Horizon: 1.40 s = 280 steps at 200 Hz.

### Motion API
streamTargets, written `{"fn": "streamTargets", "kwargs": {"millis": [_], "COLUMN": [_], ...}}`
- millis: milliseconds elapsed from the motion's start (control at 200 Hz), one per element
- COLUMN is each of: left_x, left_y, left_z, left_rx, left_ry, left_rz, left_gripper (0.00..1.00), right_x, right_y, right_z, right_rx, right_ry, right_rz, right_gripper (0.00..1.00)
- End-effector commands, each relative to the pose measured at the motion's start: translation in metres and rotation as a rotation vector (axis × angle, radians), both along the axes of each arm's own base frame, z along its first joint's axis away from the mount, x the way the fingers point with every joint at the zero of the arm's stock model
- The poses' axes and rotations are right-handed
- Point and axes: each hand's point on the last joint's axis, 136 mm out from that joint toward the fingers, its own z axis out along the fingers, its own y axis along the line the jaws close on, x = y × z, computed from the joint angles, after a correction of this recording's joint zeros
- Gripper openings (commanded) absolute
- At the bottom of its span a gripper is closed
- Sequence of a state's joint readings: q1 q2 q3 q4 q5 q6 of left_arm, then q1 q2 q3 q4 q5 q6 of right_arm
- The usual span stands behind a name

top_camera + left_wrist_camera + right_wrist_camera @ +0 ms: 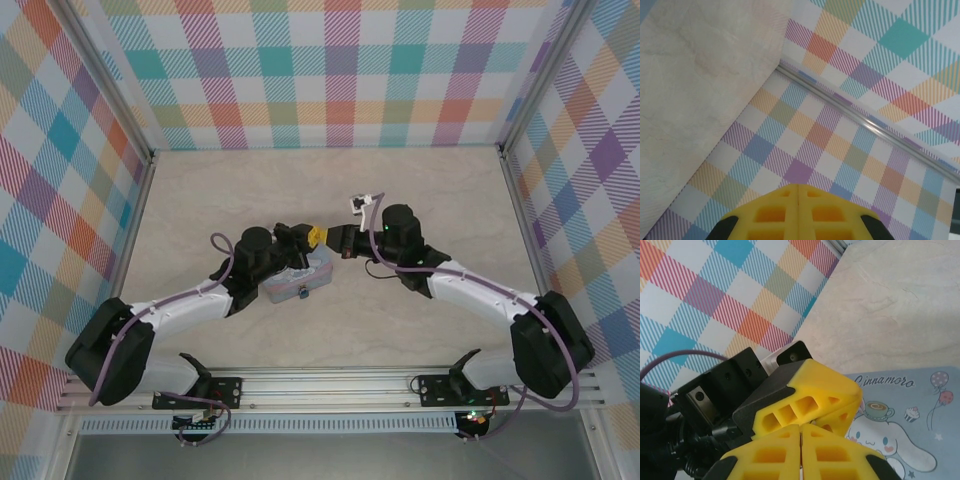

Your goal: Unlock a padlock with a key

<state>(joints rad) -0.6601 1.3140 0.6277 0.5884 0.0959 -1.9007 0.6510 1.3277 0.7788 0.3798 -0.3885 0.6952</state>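
The padlock (301, 293) is a tiny blue thing at the near side of the pale blue tin (283, 292) on the worktop (420, 200). The left gripper (312, 236) and the right gripper (330, 240) meet tip to tip over the tin's far side, apart from the padlock. Each gripper has its yellow fingers pressed together.

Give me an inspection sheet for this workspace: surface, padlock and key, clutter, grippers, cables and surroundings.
Surface: pale marbled table.
Job's things: small blue padlock at the tin's near edge; key too small to tell.
Clutter: pale-blue cartoon tin beneath the grippers.
Grippers: left gripper and right gripper tips close together over the tin, jaws shut on both.
Cables: purple cable along each arm.
Surroundings: plaid walls on three sides.
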Motion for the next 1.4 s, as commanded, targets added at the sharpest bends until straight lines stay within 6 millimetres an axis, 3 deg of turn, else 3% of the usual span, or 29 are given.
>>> {"fn": "streamTargets", "kwargs": {"millis": [0,115,220,340,490,590,755,965,1395], "left_x": [0.010,0.008,0.001,-0.008,-0.022,-0.029,-0.036,-0.036,-0.034], "left_y": [0.023,0.032,0.026,0.011,-0.010,-0.017,-0.024,-0.030,-0.030], "left_z": [0.032,0.075,0.110,0.134,0.155,0.168,0.185,0.185,0.186], "left_rx": [0.200,0.510,0.683,0.754,0.819,0.828,0.769,0.724,0.703], "left_ry": [-0.193,-0.459,-0.690,-0.901,-1.106,-1.192,-1.246,-1.236,-1.220], "left_rz": [0.074,0.037,-0.025,-0.101,-0.203,-0.222,-0.219,-0.227,-0.212], "left_gripper": [0.00,0.00,0.00,0.00,0.00,0.00,0.00,0.00,0.00], "right_x": [-0.009,-0.013,-0.016,-0.022,-0.038,-0.043,-0.035,-0.027,-0.027], "right_y": [-0.016,-0.038,-0.056,-0.060,-0.054,-0.052,-0.045,-0.029,-0.003], "right_z": [0.010,0.015,0.024,0.044,0.086,0.107,0.117,0.130,0.127], "right_rx": [0.021,0.049,0.094,0.156,0.248,0.283,0.306,0.380,0.379], "right_ry": [-0.017,-0.026,-0.052,-0.092,-0.220,-0.283,-0.308,-0.314,-0.289], "right_rz": [-0.002,-0.003,0.005,0.071,0.192,0.230,0.234,0.256,0.299], "right_gripper": [0.16,0.27,0.38,0.50,0.65,0.69,0.68,0.62,0.52]}}
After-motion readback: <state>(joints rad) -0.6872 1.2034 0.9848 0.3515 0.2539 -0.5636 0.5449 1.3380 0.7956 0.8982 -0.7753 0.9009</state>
